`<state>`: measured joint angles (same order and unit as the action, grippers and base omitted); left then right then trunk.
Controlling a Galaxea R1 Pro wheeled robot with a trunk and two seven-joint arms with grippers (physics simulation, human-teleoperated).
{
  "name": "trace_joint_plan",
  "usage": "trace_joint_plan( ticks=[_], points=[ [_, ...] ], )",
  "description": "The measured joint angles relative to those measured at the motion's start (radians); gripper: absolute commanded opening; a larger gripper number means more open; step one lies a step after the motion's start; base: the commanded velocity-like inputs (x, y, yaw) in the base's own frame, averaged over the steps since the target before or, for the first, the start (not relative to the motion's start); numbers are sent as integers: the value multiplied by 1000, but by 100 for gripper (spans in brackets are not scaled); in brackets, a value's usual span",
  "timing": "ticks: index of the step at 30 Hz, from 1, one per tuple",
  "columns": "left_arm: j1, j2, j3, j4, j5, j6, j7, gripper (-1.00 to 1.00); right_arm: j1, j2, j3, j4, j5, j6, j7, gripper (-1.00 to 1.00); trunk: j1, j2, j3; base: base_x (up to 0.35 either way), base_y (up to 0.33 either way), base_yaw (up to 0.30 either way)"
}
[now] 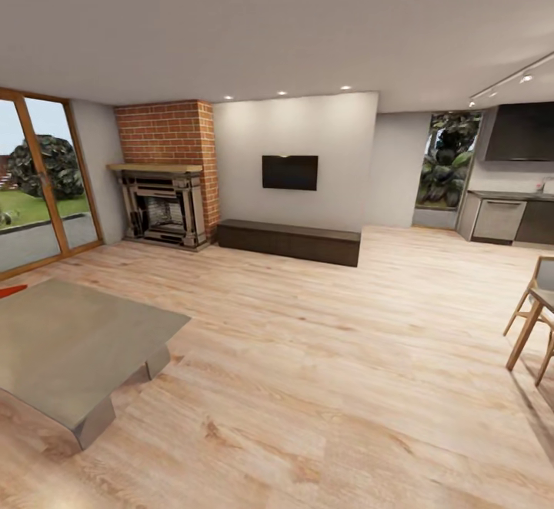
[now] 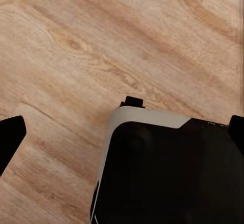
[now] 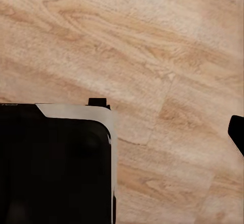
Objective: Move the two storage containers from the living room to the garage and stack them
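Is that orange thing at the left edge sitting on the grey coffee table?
Cannot tell. In the head view, the orange sliver meets the table's far corner at the picture's edge, but too little of it shows to tell whether it rests on the table or lies behind it.

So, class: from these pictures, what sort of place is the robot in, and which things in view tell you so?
Most likely an open-plan living room: a dark ornate fireplace set in red brick, a black wall-mounted screen above a long dark low cabinet, and light wood plank flooring. Kitchen units appear at the far right.
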<state>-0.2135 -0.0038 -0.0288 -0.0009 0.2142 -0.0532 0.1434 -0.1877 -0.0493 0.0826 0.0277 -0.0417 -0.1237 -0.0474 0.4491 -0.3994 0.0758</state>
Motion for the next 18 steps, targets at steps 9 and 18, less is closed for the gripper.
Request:
trace_joint_plan(
  ticks=[9,18],
  points=[
    [0,-6,0,-1,-1,0,3,100,0,7,4,0,9,0,1,100,0,0,0,323,0,0],
    [0,-5,2,-1,0,-2,11,100,0,11,3,0,0,-2,12,100,0,0,4,323,0,-137]
  ],
)
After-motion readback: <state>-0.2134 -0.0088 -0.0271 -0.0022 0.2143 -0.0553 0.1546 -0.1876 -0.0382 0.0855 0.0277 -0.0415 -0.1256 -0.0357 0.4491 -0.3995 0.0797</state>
